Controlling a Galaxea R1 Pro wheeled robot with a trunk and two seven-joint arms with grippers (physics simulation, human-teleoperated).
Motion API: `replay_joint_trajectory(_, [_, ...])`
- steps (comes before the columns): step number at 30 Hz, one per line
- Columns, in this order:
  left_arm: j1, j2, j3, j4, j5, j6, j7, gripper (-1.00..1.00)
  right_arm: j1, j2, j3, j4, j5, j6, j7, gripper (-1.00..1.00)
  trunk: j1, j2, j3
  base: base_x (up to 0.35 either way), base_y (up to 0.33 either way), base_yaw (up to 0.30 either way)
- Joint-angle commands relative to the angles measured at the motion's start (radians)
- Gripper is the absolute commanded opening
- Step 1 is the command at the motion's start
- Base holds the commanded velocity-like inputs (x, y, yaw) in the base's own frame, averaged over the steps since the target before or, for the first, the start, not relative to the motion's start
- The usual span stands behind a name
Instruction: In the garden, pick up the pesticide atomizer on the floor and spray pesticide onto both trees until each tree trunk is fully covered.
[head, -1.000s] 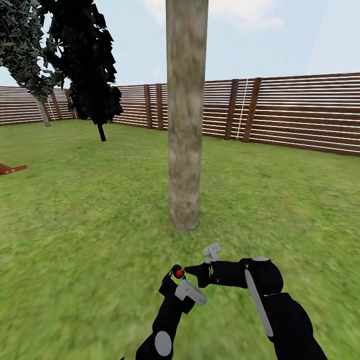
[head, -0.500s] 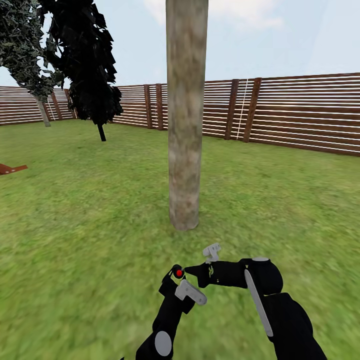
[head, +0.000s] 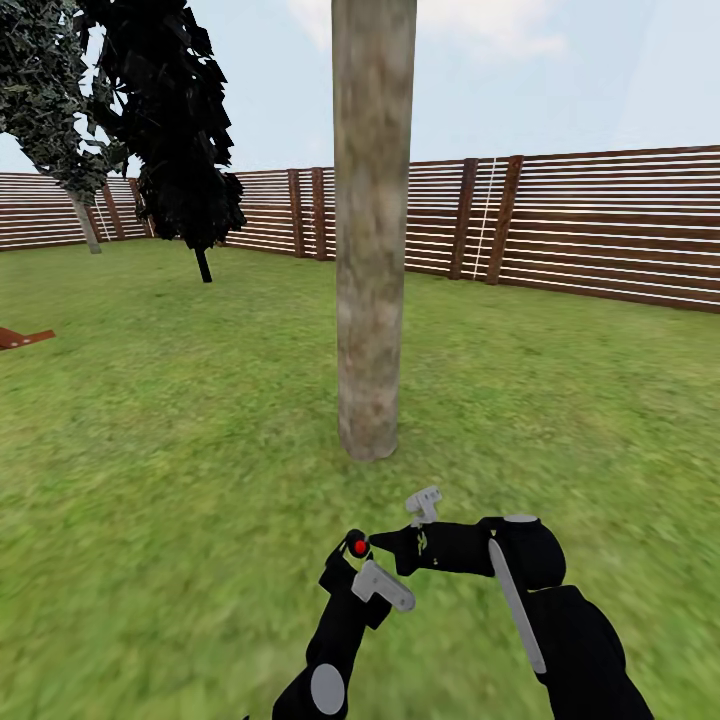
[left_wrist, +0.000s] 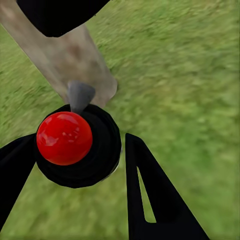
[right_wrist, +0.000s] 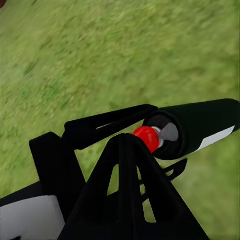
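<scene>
A: L gripper (left_wrist: 75, 155) is clamped on the small black red-capped pesticide atomizer (left_wrist: 75, 145), low over the green lawn (head: 180, 450).
B: R gripper (head: 395, 545)? Can't tell. The mottled grey-brown tree trunk (head: 372, 230) stands just ahead, brown slatted fence (head: 600, 225) behind.

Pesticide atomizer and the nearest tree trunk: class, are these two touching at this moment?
Apart. The head view shows a plain stretch of grass between the pesticide atomizer and the base of the tree trunk.
</scene>
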Motion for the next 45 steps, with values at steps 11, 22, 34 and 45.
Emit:
replay_joint_trajectory(11, [-0.001, 0.001, -0.002, -0.002, -0.011, 0.004, 0.007, -1.0, -0.001, 0.0, 0.012, 0.001, 0.004, 0.006, 0.005, -1.0, 0.0, 0.0, -0.001, 0.0, 0.0, 0.0])
replay_joint_trajectory(22, [-0.001, 0.001, -0.002, -0.005, -0.01, 0.003, 0.012, -1.0, 0.0, -0.001, 0.01, 0.001, 0.004, 0.006, 0.005, -1.0, 0.0, 0.0, -0.001, 0.0, 0.0, 0.0])
replay_joint_trajectory(34, [0.0, 0.001, -0.008, -0.01, -0.009, 0.003, 0.011, -1.0, 0.001, -0.001, 0.009, 0.002, 0.004, 0.006, 0.005, -1.0, 0.0, 0.0, -0.001, 0.0, 0.0, 0.0])
replay_joint_trajectory(45, [0.001, 0.001, -0.028, -0.01, -0.009, 0.003, 0.011, -1.0, 0.0, -0.001, 0.009, 0.002, 0.005, 0.006, 0.005, -1.0, 0.0, 0.0, -0.001, 0.0, 0.0, 0.0])
